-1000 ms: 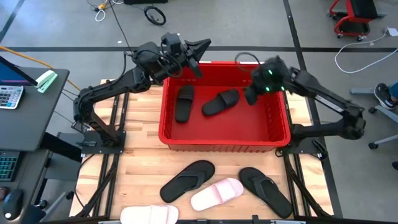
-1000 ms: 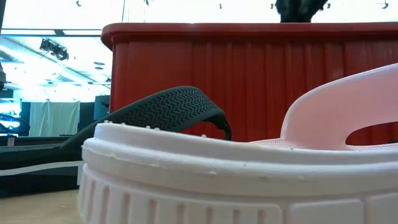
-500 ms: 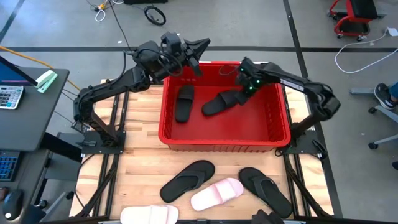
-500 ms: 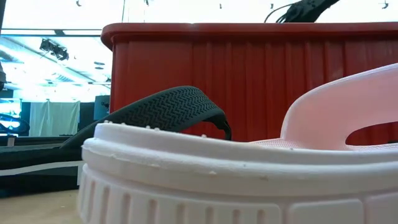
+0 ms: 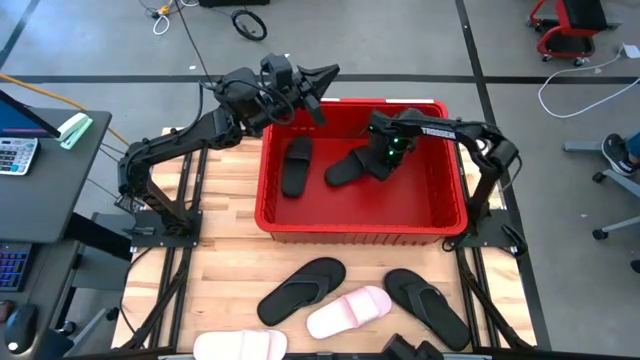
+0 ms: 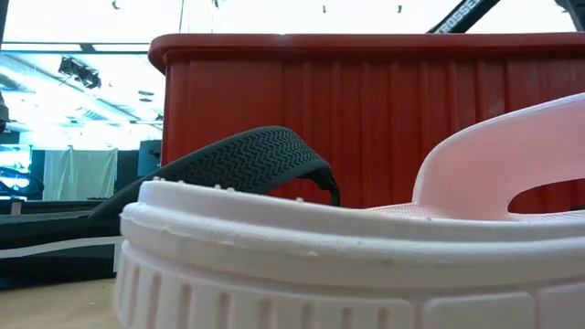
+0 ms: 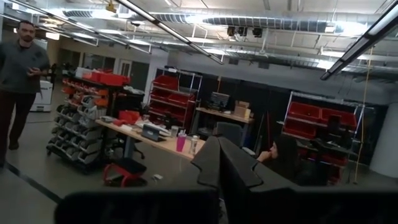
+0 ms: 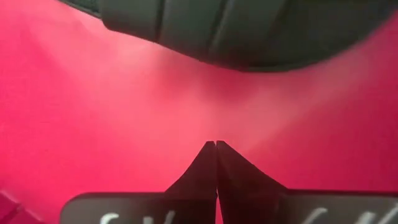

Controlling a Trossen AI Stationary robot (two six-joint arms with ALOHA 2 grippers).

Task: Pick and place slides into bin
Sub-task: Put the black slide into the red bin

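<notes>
Inside the red bin (image 5: 445, 213) the right gripper (image 5: 385, 165) hangs low, fingers (image 8: 214, 171) pressed together and holding nothing, right beside a black slide (image 5: 355, 164) lying on the bin floor. A second black slide (image 5: 296, 165) lies in the bin near its left wall. The left gripper (image 5: 325, 73), also clenched and empty, hovers over the bin's far-left corner. Outside the bin's near wall lie two black sandals (image 5: 301, 289) (image 5: 427, 304) and two pink ones (image 5: 349, 311) (image 5: 239, 346).
</notes>
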